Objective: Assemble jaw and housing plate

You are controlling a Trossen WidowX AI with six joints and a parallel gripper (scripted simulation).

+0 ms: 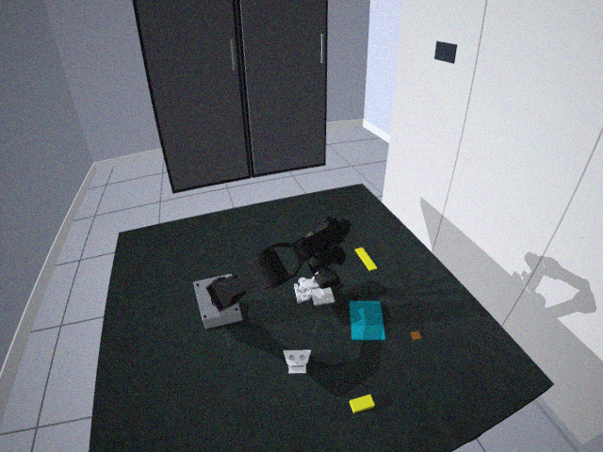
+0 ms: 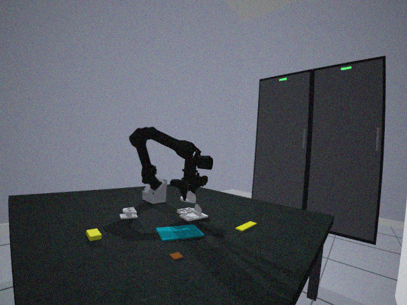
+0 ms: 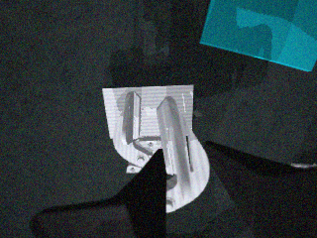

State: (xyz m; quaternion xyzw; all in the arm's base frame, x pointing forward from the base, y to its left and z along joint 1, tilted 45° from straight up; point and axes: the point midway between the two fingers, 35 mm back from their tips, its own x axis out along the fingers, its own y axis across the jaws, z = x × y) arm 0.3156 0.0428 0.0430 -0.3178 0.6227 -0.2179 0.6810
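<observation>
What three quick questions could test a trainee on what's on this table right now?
1. True or false: the gripper holds a white jaw.
2. Which lies nearer the teal plate: (a) the orange square or (b) the yellow block?
3. Fill in: the held jaw hangs ____ the white base.

Key: 1. true; 2. a; 3. above.
</observation>
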